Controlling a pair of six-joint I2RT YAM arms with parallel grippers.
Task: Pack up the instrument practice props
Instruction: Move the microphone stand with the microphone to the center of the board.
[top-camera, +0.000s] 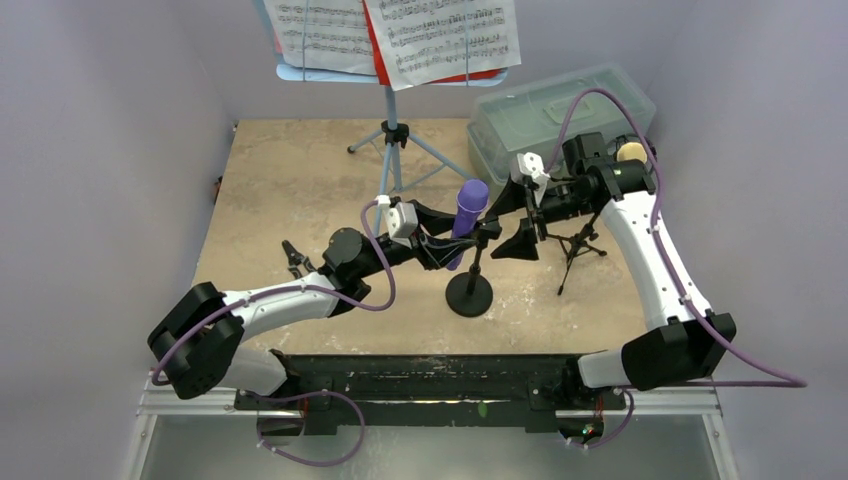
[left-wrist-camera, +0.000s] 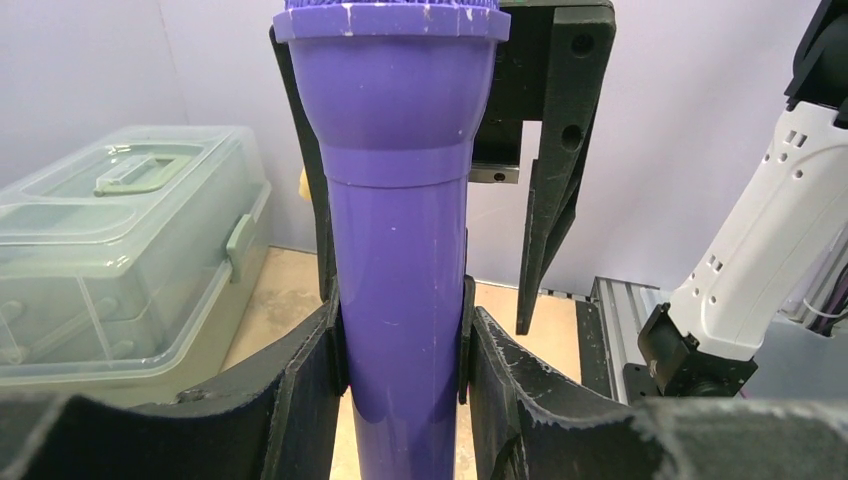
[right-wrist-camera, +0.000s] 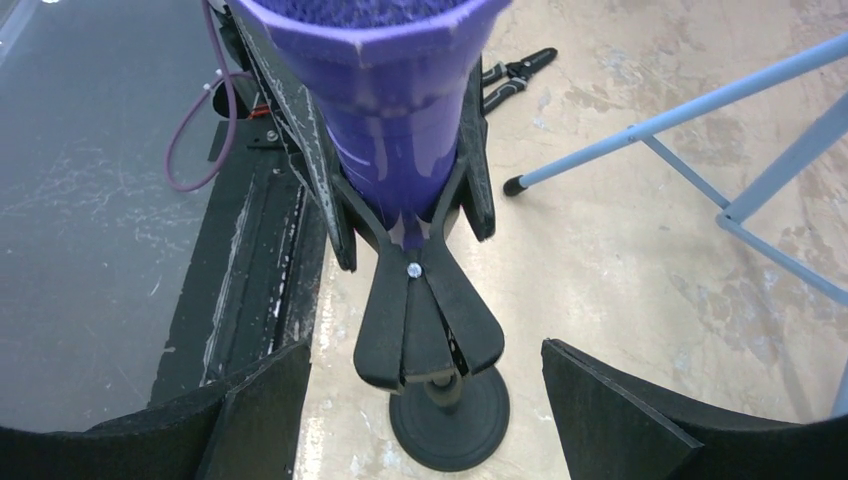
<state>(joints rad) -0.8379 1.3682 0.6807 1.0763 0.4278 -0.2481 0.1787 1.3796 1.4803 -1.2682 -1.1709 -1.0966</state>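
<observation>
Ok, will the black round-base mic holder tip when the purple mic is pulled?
Likely: the black round-base mic holder is a thin post on a small disc. Its clip hugs the purple plastic toy microphone, so it may lift along.

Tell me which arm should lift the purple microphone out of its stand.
Left. The left end effector is shut on the purple microphone. The right end effector is open, its fingers spread either side of the stand and apart from it, so it looks better kept for steadying the stand.

The purple microphone (left-wrist-camera: 400, 250) is cropped at top and bottom.
</observation>
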